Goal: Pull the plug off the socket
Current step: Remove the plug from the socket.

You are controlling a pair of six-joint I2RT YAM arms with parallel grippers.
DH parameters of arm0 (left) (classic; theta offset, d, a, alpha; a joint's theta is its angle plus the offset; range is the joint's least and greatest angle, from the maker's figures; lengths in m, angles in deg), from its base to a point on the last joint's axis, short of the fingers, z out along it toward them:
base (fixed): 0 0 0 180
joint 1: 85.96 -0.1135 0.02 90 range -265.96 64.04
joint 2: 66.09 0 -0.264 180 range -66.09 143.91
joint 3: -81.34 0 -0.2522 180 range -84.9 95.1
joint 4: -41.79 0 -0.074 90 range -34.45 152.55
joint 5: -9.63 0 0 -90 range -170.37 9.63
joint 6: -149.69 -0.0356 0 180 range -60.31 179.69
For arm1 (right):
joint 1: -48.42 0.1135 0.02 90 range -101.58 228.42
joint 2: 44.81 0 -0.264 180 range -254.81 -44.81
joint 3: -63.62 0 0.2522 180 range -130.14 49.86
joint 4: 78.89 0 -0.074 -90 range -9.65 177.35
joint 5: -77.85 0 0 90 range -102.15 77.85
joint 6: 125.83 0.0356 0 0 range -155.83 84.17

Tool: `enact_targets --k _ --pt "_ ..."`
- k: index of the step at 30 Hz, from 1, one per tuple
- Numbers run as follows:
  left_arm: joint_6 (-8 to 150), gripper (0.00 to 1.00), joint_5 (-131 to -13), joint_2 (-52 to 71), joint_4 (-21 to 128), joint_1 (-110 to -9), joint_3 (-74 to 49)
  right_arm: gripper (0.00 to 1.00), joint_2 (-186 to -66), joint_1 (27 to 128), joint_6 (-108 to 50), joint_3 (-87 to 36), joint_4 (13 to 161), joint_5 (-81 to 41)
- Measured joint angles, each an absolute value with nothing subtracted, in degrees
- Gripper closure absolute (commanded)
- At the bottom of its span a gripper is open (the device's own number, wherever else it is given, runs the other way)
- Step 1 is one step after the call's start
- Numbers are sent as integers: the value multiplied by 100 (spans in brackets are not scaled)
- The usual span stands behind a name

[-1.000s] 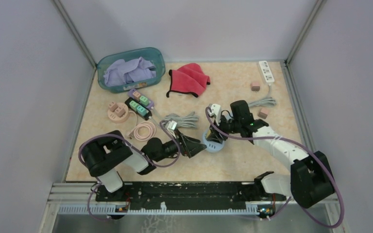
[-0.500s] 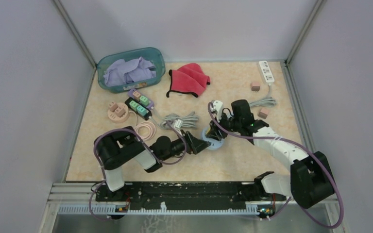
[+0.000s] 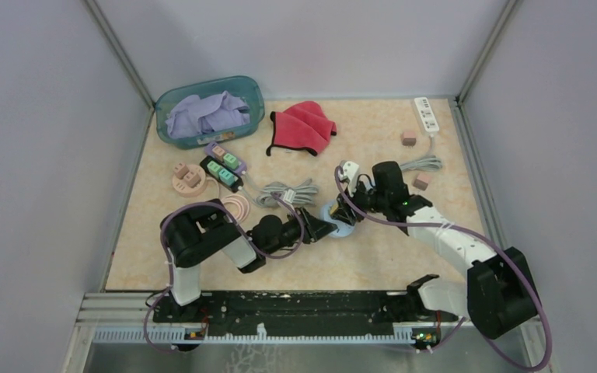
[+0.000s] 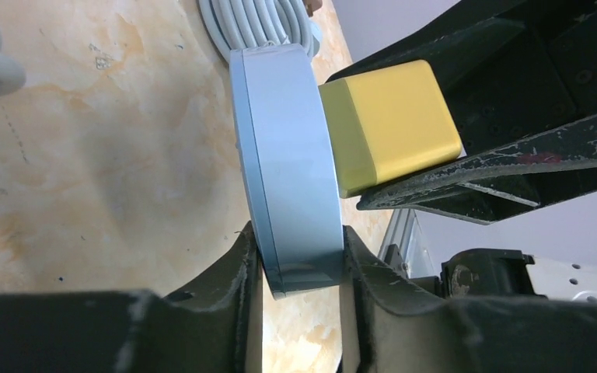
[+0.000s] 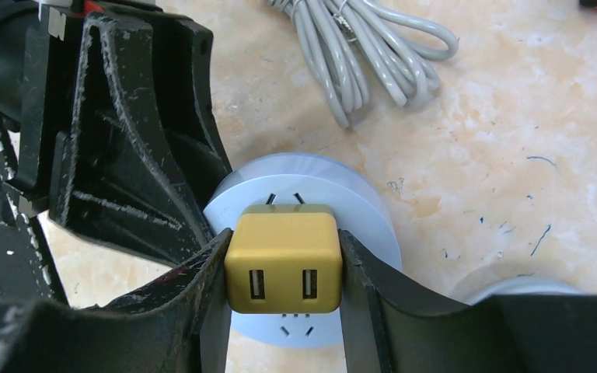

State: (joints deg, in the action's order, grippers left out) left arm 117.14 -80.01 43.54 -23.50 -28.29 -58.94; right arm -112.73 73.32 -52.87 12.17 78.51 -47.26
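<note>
The socket [image 3: 340, 221] is a round pale-blue disc held up off the table in the middle of the top view. A yellow two-port plug [image 5: 284, 257] sits in its face [image 5: 365, 203]. My right gripper [image 5: 284, 245] is shut on the plug, one finger on each side. From the left, my left gripper [image 4: 299, 250] is shut on the socket's rim [image 4: 288, 171], with the plug [image 4: 389, 124] sticking out beside it. In the top view, the left gripper [image 3: 325, 228] and the right gripper [image 3: 350, 208] meet at the disc, and the arms hide most of the plug.
A grey coiled cable [image 3: 288, 192] lies just behind the socket. Further back are a black power strip [image 3: 221, 172], a pink round socket [image 3: 188, 179], a teal basket [image 3: 210, 111], a red cloth [image 3: 303, 124] and a white power strip [image 3: 427, 114].
My left gripper has moved right to the socket and closed from wide open onto its rim. The right gripper has kept its hold on the plug.
</note>
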Motion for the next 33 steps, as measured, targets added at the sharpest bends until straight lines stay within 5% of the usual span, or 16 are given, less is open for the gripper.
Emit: enact_targets --k 33 --pt "12086 100 -7898 4341 -2737 -3109 -6373 100 -11149 8058 -4432 1613 8694 -3797"
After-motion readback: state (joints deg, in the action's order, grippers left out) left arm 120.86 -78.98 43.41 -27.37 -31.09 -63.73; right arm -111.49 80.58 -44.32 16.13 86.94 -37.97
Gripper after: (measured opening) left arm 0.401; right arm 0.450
